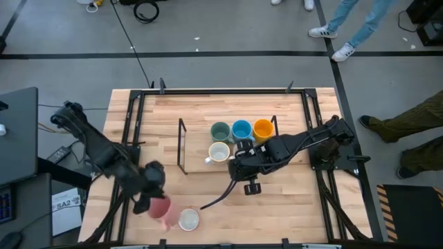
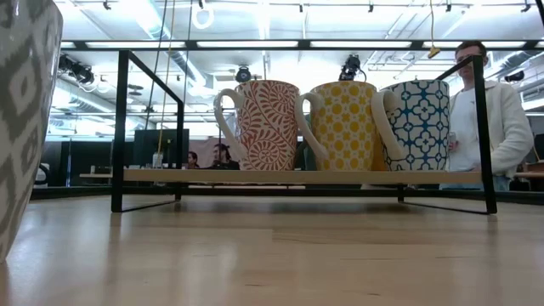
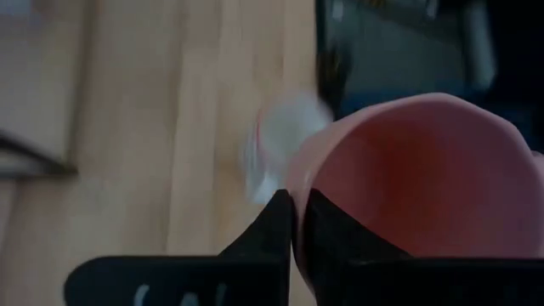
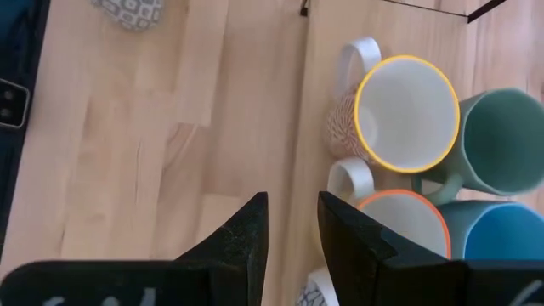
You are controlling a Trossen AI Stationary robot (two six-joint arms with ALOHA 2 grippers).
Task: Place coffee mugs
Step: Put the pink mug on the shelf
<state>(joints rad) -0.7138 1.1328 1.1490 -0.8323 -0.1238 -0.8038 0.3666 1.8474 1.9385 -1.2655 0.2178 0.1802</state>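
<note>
My left gripper [image 1: 151, 194] is shut on a pink mug [image 1: 160, 207] near the table's front left. A white, grey-patterned mug [image 1: 189, 220] stands on the table just to the right of it and looms at the left of the low view [image 2: 25, 110]. A green mug [image 1: 220, 131], a blue mug [image 1: 241, 129], an orange mug [image 1: 263, 128] and a cream-yellow mug [image 1: 219, 152] stand on a black-framed rack [image 1: 183, 145] at mid-table. My right gripper [image 4: 293, 229] is open and empty beside the cream-yellow mug [image 4: 406, 115]. My left gripper pinches the pink mug's rim wall [image 3: 295, 200], one finger [image 3: 327, 229] inside the mug and one finger [image 3: 272, 225] outside. The mug's open mouth [image 3: 416, 178] faces the wrist camera. The mug's bottom is clear of the table.
The rack's thin black frame [image 2: 119, 127] and its wooden shelf [image 2: 297, 177] carry the patterned mugs [image 2: 344, 123]. Black rails [image 1: 131, 124] run along the table's sides. A person [image 2: 489, 110] stands beyond the table, and legs [image 1: 346, 28] show at the far side.
</note>
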